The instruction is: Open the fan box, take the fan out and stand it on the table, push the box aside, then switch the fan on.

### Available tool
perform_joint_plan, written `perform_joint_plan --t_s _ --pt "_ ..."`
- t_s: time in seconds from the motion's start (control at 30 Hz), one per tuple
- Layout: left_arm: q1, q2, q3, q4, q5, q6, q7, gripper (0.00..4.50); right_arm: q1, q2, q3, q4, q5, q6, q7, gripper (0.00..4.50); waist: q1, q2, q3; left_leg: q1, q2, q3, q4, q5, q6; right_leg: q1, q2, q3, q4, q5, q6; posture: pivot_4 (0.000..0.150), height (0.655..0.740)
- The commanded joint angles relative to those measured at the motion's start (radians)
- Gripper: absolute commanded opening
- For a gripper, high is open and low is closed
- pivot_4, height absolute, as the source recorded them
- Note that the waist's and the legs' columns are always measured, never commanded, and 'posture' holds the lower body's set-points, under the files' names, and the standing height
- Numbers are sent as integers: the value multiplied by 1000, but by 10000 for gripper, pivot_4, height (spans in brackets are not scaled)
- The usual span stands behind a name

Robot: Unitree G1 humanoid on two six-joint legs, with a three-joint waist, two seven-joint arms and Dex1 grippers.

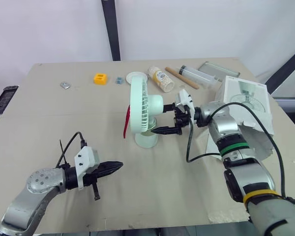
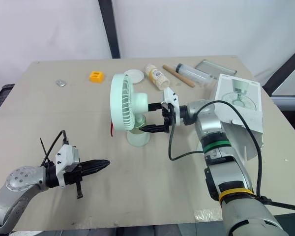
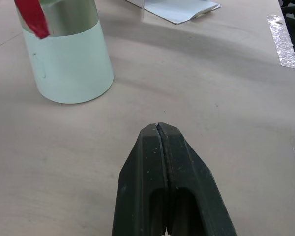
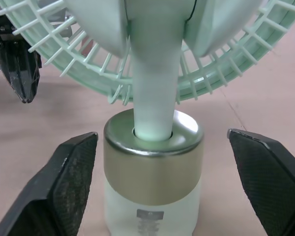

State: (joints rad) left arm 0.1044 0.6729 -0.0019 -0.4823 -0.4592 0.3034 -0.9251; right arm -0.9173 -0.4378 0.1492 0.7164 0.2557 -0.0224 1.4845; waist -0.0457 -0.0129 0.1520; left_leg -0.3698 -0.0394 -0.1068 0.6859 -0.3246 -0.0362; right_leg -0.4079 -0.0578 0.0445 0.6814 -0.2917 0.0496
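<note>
The mint-green fan (image 1: 143, 112) stands upright on the table (image 1: 49, 123) near its middle, a red tag (image 1: 125, 129) hanging at its front. My right gripper (image 1: 165, 118) is open behind it. In the right wrist view, one finger (image 4: 56, 189) stands on each side of the fan's silver-topped base (image 4: 154, 169) without touching it. My left gripper (image 1: 116, 167) is shut on nothing and hovers low over the table, front left of the fan; its tip (image 3: 160, 130) points toward the fan base (image 3: 71, 64). The white fan box (image 1: 249, 105) lies at the right, behind my right arm.
Along the far edge lie a yellow block (image 1: 100, 78), a white disc (image 1: 135, 76), a speckled bottle (image 1: 161, 78), a wooden stick (image 1: 182, 77), a clear tube (image 1: 199, 74) and a clear tray (image 1: 214, 67). A small metal piece (image 1: 65, 85) sits far left.
</note>
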Motion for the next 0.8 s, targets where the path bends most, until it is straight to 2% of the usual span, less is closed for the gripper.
perform_joint_plan --t_s 0.03,0.23,0.33,0.43,0.47,0.5,0.63,0.8 --pt "-1 -17 31 -17 -18 17 42 0 55 -40 -38 -143 37 58 6 44294 1 0 0 0 0 0 0 0 0 0 0 0 0 0 0 1500 7400" --pt "21 -44 79 -37 -46 54 113 16487 247 -131 -82 -439 86 199 -66 45000 3 0 0 -1 0 -1 0 0 0 0 -1 0 0 0 0 1500 7400" --pt "21 -65 93 -31 -45 73 163 28542 348 -160 -110 -585 104 263 -137 45000 3 0 0 -1 0 0 0 0 1 0 0 0 0 0 0 1500 7400" --pt "17 -91 89 -17 -24 86 213 38012 467 -168 -128 -712 101 294 -226 45000 4 0 0 0 0 0 0 -1 2 0 0 1 0 0 0 1500 7400" --pt "15 -102 83 -11 -13 86 232 38865 519 -162 -132 -752 89 292 -268 45000 8 0 0 0 0 0 0 -1 2 1 0 1 0 0 0 1500 7400" --pt "15 -113 78 -6 -4 87 249 44650 566 -156 -132 -785 77 293 -303 45000 9 0 0 0 0 0 0 -1 2 1 0 1 0 0 0 1500 7400" --pt "18 -149 56 26 37 84 297 44650 707 -108 -129 -867 46 265 -437 45000 13 0 -1 0 0 0 0 -1 2 1 0 1 0 0 0 1500 7400" --pt "31 -185 23 71 89 48 314 44650 802 -46 -147 -829 -4 143 -558 45000 13 0 -1 1 -1 1 1 -1 2 1 0 2 0 0 0 1500 7400"
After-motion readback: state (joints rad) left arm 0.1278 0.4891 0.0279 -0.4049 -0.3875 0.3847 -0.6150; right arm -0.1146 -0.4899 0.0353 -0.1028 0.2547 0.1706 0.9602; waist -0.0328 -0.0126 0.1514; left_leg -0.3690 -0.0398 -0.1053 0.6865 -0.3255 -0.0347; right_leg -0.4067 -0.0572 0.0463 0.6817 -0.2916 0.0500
